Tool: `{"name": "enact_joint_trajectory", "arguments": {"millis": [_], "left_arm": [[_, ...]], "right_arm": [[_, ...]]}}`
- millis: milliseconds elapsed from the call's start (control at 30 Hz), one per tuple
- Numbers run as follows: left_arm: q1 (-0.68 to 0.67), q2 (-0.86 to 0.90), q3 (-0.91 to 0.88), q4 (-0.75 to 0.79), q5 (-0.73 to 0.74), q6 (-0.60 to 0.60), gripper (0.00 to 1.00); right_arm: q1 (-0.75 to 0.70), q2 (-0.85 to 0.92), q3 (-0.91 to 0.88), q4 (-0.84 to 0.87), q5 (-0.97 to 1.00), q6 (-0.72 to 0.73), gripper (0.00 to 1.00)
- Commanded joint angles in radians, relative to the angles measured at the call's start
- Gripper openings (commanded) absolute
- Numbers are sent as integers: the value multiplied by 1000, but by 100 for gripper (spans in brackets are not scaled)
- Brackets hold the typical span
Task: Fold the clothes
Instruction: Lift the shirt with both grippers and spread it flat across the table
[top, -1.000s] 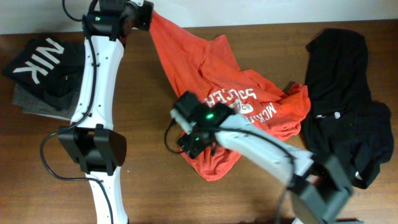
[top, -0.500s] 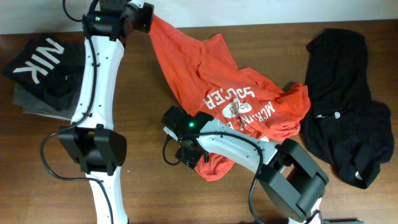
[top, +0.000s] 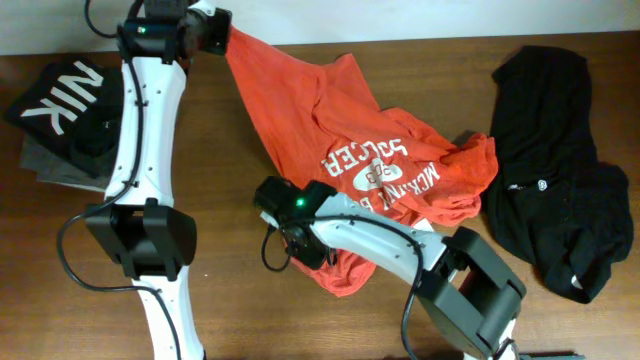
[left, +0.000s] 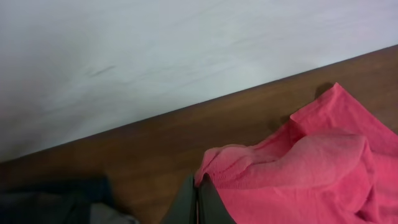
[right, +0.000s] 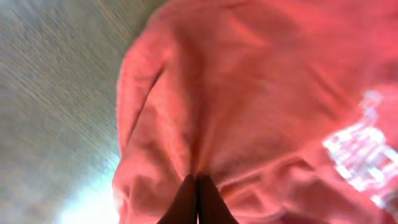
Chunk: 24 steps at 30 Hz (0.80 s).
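The left gripper (top: 222, 34) was clamped on 1 corner of the red-orange T-shirt (top: 340, 130) near the far edge of the table (top: 230, 190). In the left wrist view its fingers (left: 212, 210) met with fabric pinched between them. The right gripper (top: 316, 250) was closed on the shirt's near edge, jaws together on the cloth. The shirt stretched between the 2 grippers, white lettering up. The black garment (top: 555, 170) lay crumpled at the right, just beside the shirt. At the left, a black "NIK" top (top: 65, 95) sat on a grey garment (top: 45, 160).
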<state>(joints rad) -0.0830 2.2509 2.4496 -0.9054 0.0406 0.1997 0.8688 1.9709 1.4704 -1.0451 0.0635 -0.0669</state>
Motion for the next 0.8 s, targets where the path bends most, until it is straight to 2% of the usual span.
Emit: {"name": "enact_joint_trajectory", "arguments": {"millis": [0,167,367,567,767], "left_arm": [[29,-72,26,-5,-5,-13,1],[67,-141,26,-24,-4,-22,1],[111,-224,26,-70,-5,-27,1],[151,-299,26,-100,-6,-51,1],[165,-364,26,-125,-5,-73,1]], "right_arm": [[-68,-71,146,-73,23,62,4],[-187,-135,328,-243,-3,76,4],[-340,-188,457,-393,-6,71,4],[-527,-275,594,-454,-15,72,4],[-754,-362,749,-463,-103,71,4]]}}
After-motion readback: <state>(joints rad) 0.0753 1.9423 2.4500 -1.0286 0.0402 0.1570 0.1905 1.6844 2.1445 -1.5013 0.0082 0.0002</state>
